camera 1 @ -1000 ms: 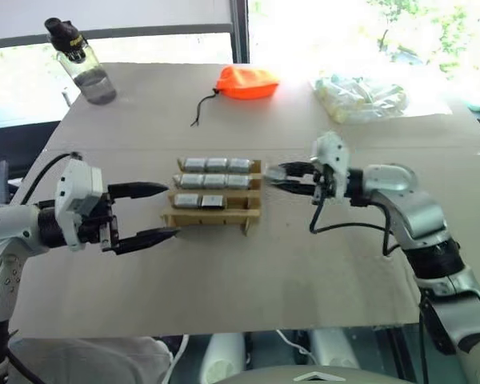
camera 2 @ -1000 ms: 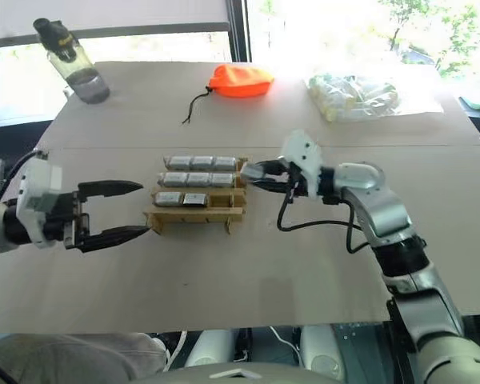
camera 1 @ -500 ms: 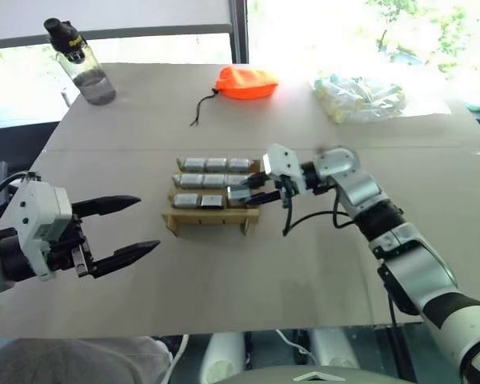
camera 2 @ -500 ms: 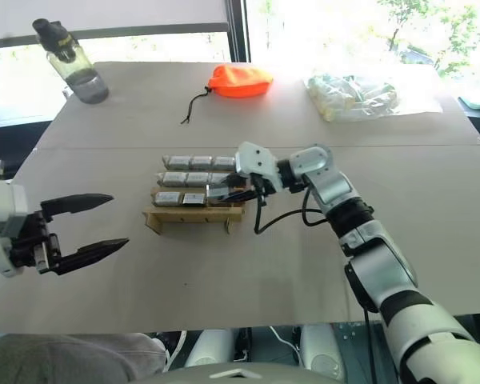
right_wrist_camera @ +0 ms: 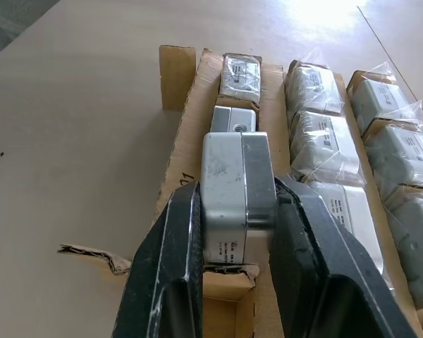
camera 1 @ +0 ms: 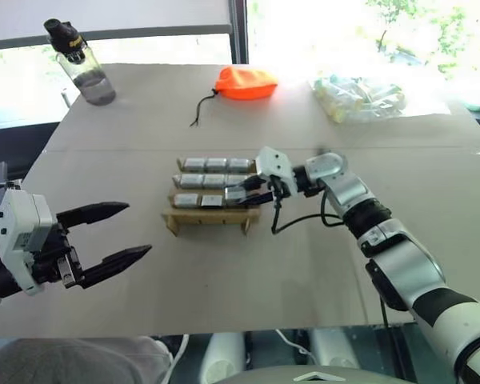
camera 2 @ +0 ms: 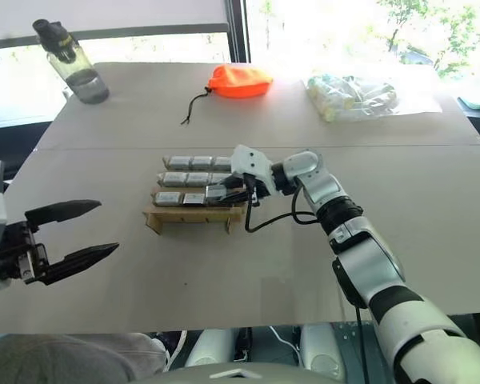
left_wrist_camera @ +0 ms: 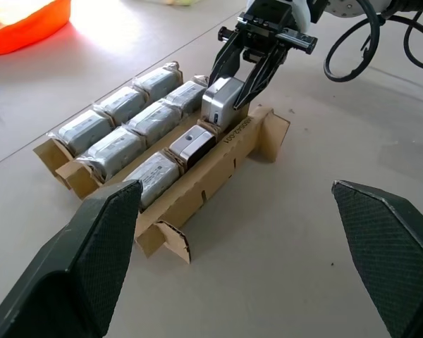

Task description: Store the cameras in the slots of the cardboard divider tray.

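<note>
Now the right gripper [right_wrist_camera: 234, 232] clamps a silver camera [right_wrist_camera: 229, 190] over the near row of the cardboard divider tray [left_wrist_camera: 229, 151], its lower end in plain view below the fingertips. Well left of the tray, the left gripper [camera 1: 116, 234] gapes wide, empty.

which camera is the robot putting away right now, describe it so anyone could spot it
Find the cardboard divider tray mid-table. At the right end of its front row, the right gripper pinches one camera. It stands tilted above its slot, bare silver, while most others lie seated in plastic.
</note>
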{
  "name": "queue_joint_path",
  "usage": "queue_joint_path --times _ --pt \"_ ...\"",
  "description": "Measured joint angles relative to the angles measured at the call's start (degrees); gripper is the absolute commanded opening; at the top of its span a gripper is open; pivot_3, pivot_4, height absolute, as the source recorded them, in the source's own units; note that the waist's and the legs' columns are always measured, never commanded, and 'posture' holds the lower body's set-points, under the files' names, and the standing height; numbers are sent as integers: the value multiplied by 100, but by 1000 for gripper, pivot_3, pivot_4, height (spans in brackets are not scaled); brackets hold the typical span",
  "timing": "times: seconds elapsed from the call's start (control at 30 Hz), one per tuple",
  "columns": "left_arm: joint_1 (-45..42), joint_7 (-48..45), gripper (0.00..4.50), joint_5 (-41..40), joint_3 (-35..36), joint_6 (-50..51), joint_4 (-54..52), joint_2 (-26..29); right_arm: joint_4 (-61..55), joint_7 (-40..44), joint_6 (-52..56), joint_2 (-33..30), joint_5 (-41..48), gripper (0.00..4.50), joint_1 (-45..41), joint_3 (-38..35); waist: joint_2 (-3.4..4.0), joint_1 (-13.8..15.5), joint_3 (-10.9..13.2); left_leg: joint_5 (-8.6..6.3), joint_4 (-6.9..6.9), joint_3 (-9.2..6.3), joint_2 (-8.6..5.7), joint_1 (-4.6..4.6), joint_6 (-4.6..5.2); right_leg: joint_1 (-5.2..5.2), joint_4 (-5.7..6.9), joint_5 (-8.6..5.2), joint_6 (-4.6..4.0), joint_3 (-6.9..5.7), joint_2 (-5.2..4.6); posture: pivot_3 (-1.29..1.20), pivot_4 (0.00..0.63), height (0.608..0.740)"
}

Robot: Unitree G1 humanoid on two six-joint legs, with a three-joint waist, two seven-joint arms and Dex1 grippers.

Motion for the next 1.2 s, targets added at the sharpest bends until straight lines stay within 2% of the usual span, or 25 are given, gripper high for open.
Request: queue_joint_path --times 0.43,0.5,0.57,0.67,0.9,0.97,1.07,1.17,1.2 --pt "-131 3 4500 7 -20 0 67 100 -230 77 451 36 -117 728 173 -38 1 -1 0 -1 -5 -3 -3 -6 -1 -1 -8 0 0 -1 -7 0 150 740" --pt "-150 3 4500 7 -29 0 68 100 -245 73 479 36 -123 1787 177 -41 2 -3 0 -1 -7 -3 -3 -6 -1 -1 -9 0 0 -1 -7 0 150 740" --pt "-185 4 4500 7 -45 0 73 100 -256 130 555 13 -151 2548 201 -5 1 -2 0 -1 -6 -5 -3 -7 -1 -1 -8 0 0 0 -7 0 150 740" --pt "-233 5 4500 7 -85 0 101 100 -357 225 679 -19 -140 4136 282 7 2 -9 1 0 -6 -3 -2 -3 -1 -1 -5 0 0 0 -7 0 150 740" --pt "23 88 4500 3 -234 98 23 -96 -2564 368 1852 -629 506 4136 1081 -244 4 -21 2 0 -6 -14 -2 -13 -1 -1 -11 0 0 0 -13 0 150 740" --pt "156 230 4500 60 -277 25 -130 -363 -3523 191 2375 -966 866 4136 1520 -571 4 11 2 -1 -6 -18 -2 -15 -2 0 -15 0 0 0 -17 0 150 740" --pt "230 476 4500 141 -528 -109 -345 -724 -4235 -100 2824 -1278 1173 4136 1921 -934 3 38 1 -1 -5 -18 -3 -11 -2 1 -11 0 0 1 -19 0 150 740" --pt "276 1134 4500 529 -1236 -403 -703 -1470 -4965 -563 3001 -1713 1382 4136 2701 -1450 2 69 -4 -1 -4 -25 -8 -4 0 14 -10 0 -1 0 -17 0 150 740" --pt "336 1252 4500 647 -1391 -431 -716 -1540 -4977 -633 3004 -1778 1383 4136 2840 -1529 -4 63 -6 -1 -3 -22 -7 -2 1 14 -8 0 -1 4 -14 0 150 740"
